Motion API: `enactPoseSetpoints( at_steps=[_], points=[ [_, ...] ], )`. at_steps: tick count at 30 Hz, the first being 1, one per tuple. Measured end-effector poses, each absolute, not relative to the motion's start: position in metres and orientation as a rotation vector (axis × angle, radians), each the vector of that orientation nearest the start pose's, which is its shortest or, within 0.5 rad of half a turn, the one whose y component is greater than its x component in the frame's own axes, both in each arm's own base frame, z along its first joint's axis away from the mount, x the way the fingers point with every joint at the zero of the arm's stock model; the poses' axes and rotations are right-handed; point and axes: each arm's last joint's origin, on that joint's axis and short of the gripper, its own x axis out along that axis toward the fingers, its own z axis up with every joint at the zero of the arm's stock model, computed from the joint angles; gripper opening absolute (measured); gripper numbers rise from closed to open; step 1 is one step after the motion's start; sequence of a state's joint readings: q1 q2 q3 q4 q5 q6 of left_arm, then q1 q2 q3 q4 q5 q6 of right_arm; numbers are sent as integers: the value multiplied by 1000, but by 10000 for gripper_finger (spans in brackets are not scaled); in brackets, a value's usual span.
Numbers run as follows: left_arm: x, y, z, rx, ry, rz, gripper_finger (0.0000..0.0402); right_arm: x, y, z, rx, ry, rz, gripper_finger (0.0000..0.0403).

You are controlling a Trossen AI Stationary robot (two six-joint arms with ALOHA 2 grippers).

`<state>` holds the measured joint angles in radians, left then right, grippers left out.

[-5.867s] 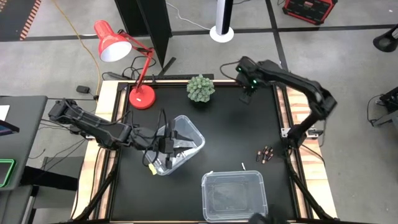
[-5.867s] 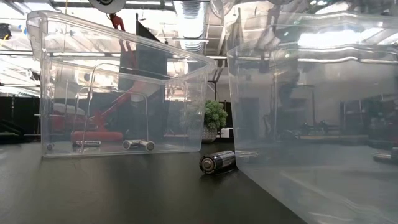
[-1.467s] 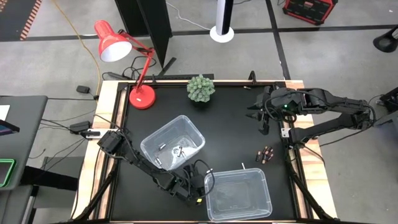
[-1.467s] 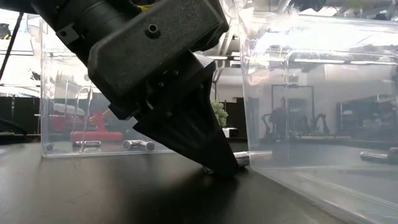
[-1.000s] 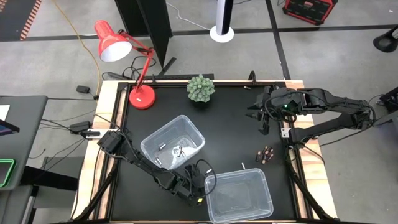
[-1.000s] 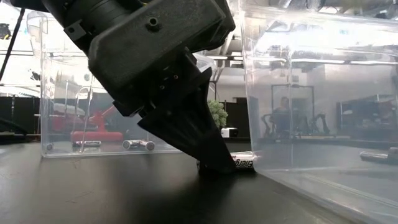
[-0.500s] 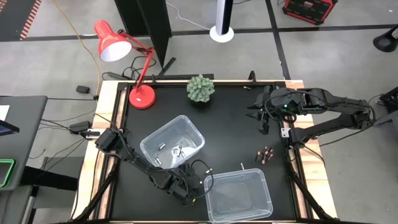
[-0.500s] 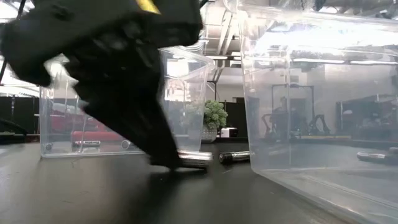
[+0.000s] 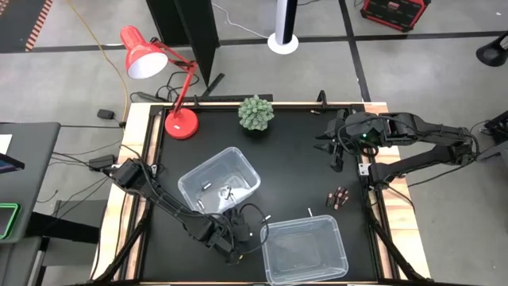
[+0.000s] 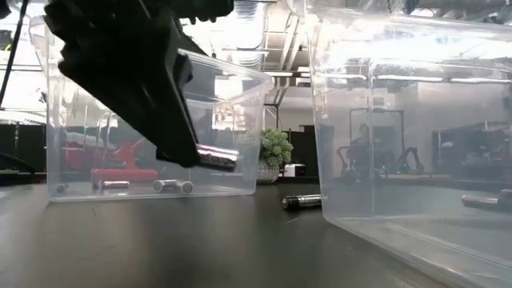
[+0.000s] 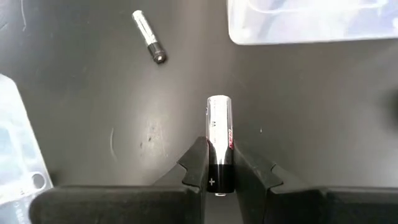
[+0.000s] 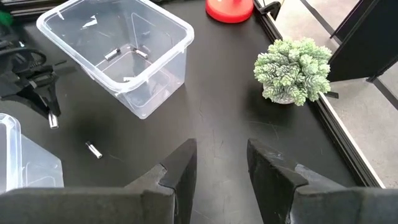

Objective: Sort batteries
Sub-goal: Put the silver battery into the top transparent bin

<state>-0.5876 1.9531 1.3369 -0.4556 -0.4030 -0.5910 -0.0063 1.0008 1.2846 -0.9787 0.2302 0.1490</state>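
Observation:
My left gripper (image 11: pixel 219 149) (image 9: pixel 238 238) hangs over the table's near middle, between the two clear bins, shut on a whitish-silver battery (image 11: pixel 219 118) (image 10: pixel 218 158) with a black end. A second battery of that kind (image 11: pixel 149 37) (image 10: pixel 302 202) lies on its side on the table by the nearer bin (image 9: pixel 337 230). The farther bin (image 9: pixel 238 155) has several batteries lying on its floor. A few dark batteries (image 9: pixel 339 196) lie near the right edge. My right gripper (image 12: pixel 221 165) (image 9: pixel 333 151) is open, high over the far right of the table. My left gripper pinches the battery by its black end (image 11: pixel 217 171) between the two fingers (image 11: pixel 196 163). The silver end (image 11: pixel 219 102) sticks out past the fingertips. The fingers slant down from above. The battery is lifted clear of the table and lies about level.
A small potted plant (image 9: pixel 255 113) and a red desk lamp (image 9: pixel 181 123) stand at the far edge. Cables trail from the left arm beside the farther bin. Bare black tabletop shows in the middle and between the bins.
My left gripper has risen from the table beside the nearer bin and moved toward the left edge, carrying the battery. The battery lay at table level a second ago and now hangs clear. The other battery has stayed on the table.

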Motion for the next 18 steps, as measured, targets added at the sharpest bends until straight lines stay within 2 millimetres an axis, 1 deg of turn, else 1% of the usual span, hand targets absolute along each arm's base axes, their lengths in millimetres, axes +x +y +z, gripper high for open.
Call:
enactPoseSetpoints(
  at_steps=[6,13,18],
  points=[
    [327,-209,192,-26,949,105,45,170,-8,391,64,673,-278,158],
    [318,-207,215,-32,913,101,45,169,-8,391,56,674,-275,158],
    [313,-204,226,-39,899,95,45,169,-8,391,47,675,-272,158]
  ],
)
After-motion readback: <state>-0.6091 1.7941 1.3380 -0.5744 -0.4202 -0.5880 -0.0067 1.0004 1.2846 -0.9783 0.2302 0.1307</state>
